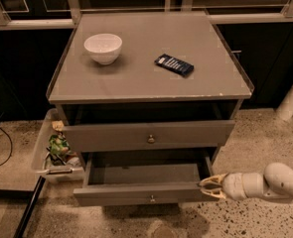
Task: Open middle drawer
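Observation:
The middle drawer is a grey flat-fronted drawer with a small round knob. It stands pulled well out of the cabinet, and its inside looks bare. My gripper is at the right end of the drawer's front panel. One finger is behind the panel and one in front, and the gripper is partly open. My white arm reaches in from the lower right.
The upper drawer with its knob sits slightly out above. A white bowl and a dark blue packet lie on the cabinet top. A bin of trash stands at the cabinet's left. A white post is at right.

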